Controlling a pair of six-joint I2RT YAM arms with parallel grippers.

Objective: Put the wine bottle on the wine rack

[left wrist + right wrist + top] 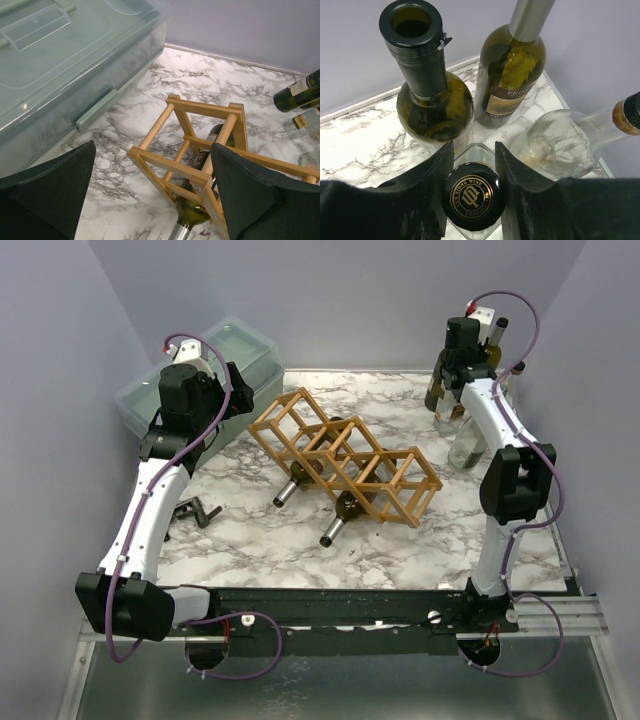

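In the right wrist view my right gripper (473,150) is closing on the black gold-printed cap of a clear glass wine bottle (472,197) that stands upright, one finger at each side of the cap. In the top view this gripper (462,365) hangs at the back right corner among the standing bottles. The wooden lattice wine rack (345,455) lies across the middle of the marble table, with two dark bottles (333,530) lying in its cells. My left gripper (150,200) stands open above the rack's left end (200,170), holding nothing.
Around the bottle at my right gripper stand a dark green uncapped bottle (432,105), a green silver-capped bottle (512,75) and a clear corked bottle (570,140) that leans. A translucent lidded box (200,375) fills the back left. A small dark object (197,510) lies by the left arm.
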